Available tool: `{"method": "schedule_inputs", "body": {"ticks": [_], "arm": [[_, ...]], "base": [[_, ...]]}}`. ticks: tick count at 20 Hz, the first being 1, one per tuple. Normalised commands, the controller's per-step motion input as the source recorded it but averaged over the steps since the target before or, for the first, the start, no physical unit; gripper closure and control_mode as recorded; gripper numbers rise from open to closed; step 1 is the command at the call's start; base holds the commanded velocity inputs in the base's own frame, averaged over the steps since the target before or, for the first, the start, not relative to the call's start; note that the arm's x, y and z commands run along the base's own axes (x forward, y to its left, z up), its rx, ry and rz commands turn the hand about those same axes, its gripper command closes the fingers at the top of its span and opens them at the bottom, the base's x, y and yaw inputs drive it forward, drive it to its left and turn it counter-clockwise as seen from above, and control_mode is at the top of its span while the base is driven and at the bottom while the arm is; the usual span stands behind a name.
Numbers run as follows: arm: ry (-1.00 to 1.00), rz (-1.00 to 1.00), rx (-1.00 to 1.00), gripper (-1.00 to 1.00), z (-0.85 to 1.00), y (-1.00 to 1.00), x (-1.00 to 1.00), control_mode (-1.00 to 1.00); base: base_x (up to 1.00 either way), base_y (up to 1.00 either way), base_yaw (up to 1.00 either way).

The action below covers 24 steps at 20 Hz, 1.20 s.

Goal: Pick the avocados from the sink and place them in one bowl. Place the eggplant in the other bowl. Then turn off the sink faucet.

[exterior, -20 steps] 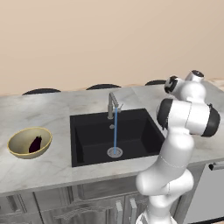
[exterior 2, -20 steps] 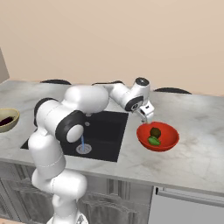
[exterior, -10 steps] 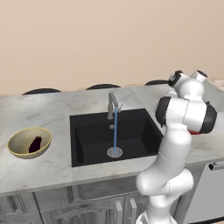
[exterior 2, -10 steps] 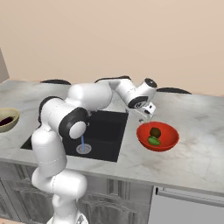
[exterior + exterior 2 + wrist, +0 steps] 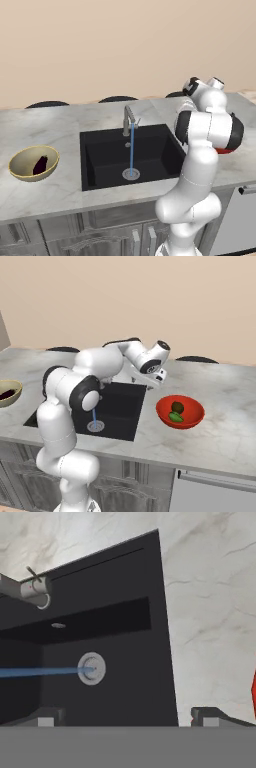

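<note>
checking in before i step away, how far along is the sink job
Sorting looks done: both avocados lie in the red bowl, and the eggplant is in the tan bowl. The sink holds no produce. Nothing is in hand; the claw is open above the counter between sink and red bowl. Left: the faucet is running.

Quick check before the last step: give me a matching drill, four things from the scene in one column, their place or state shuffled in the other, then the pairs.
Things:
1. avocados
2. eggplant
3. sink faucet
4. gripper

Places or states:
A. running a thin blue stream into the sink
B. lying in the tan bowl
C. open, holding nothing, over the counter between sink and red bowl
D. lying together in the red bowl

Pairs: 1-D, 2-B, 3-A, 4-C
</note>
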Motion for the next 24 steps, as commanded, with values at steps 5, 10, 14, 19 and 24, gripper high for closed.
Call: {"method": "schedule_inputs", "body": {"ticks": [5, 10, 14, 19, 24], "arm": [[0.00, 0.07, 0.00, -1.00, 0.00, 0.58, 0.01, -1.00], [0.00, 0.04, 0.00, -1.00, 0.00, 0.49, 0.00, -1.00], [0.00, 0.06, 0.00, -1.00, 0.00, 0.43, -0.02, -1.00], [-0.05, 0.07, 0.00, -1.00, -0.04, 0.47, -0.15, -1.00], [-0.13, 0.03, 0.00, -1.00, -0.03, 0.27, -0.29, -1.00]], "base": [[0.00, 0.00, 0.00], [0.00, 0.00, 0.00], [0.00, 0.00, 0.00], [0.00, 0.00, 0.00], [0.00, 0.00, 0.00]]}}
